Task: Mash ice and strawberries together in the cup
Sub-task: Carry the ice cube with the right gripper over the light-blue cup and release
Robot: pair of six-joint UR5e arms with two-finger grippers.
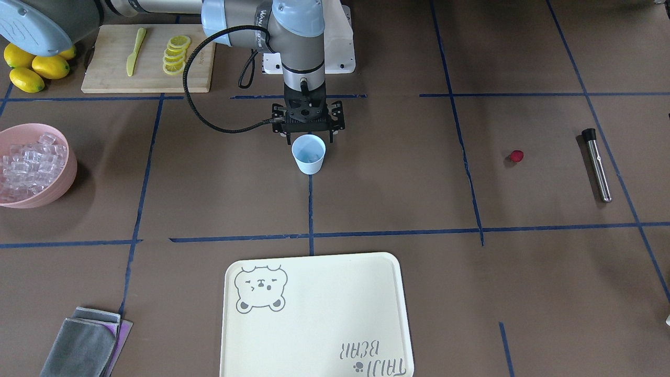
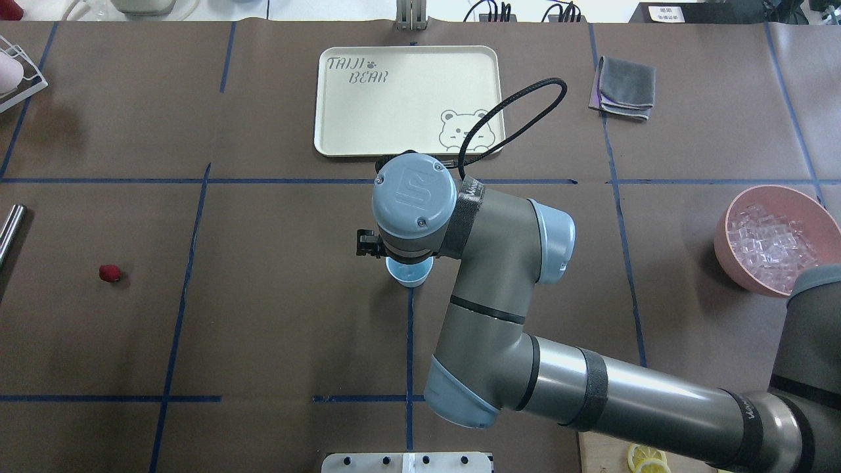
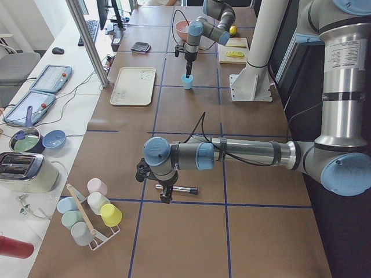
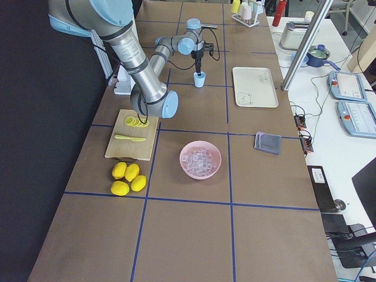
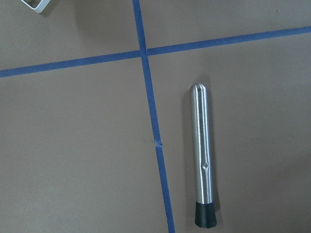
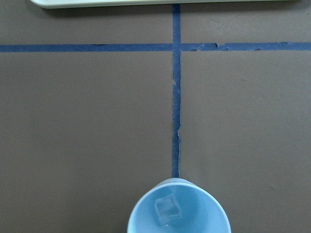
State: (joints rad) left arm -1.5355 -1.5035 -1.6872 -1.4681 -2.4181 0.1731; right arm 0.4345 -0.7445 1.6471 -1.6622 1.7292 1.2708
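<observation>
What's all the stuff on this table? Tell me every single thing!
cup: one, pale blue, table middle, one ice cube inside
ice: many, clear, in pink bowl
strawberry: one, red, alone on table
muddler: one, silver with black end, near strawberry
tray: one, cream, bear picture
cutting board: one, wooden, holds lemon slices and knife
lemons: four, yellow, beside board
cloth: one, grey, table edge
right gripper: one, black, open above cup
left gripper: one, black, over muddler, open or shut unclear
</observation>
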